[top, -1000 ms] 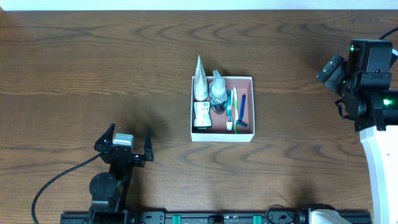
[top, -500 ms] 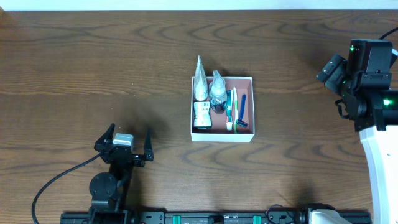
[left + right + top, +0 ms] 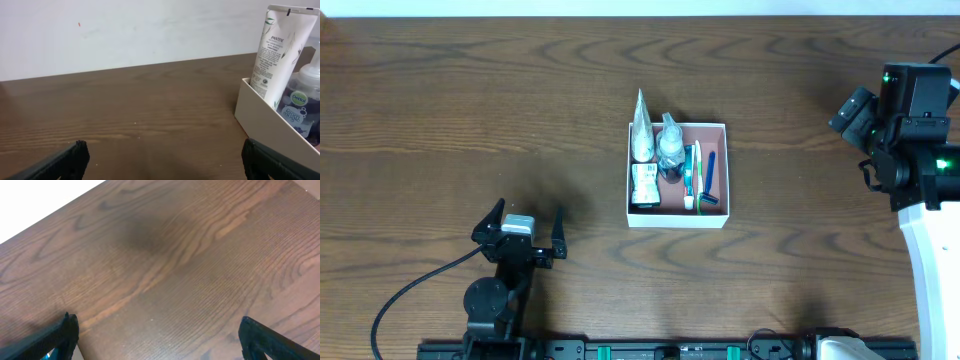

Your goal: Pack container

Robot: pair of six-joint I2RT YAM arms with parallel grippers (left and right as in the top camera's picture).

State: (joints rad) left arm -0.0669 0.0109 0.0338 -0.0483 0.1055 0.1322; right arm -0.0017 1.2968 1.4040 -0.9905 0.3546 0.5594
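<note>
The container [image 3: 716,127], a shallow white-walled box with a pinkish-brown floor, sits at the table's middle. It holds a white tube [image 3: 641,130], a small clear bottle [image 3: 670,148], a small printed packet [image 3: 643,185], toothbrushes [image 3: 694,172] and a blue item [image 3: 711,175]. In the left wrist view its white wall [image 3: 270,125], the Pantene tube [image 3: 277,45] and the Dettol bottle [image 3: 302,100] stand at the right. My left gripper [image 3: 525,235] is open and empty, low and left of the container. My right gripper [image 3: 157,335] is open and empty over bare wood at the far right.
The dark wooden table [image 3: 470,100] stretches all round the container. A black cable [image 3: 410,290] runs from the left arm's base. The right arm's body [image 3: 910,130] stands at the right edge. A white wall [image 3: 125,30] lies behind the table.
</note>
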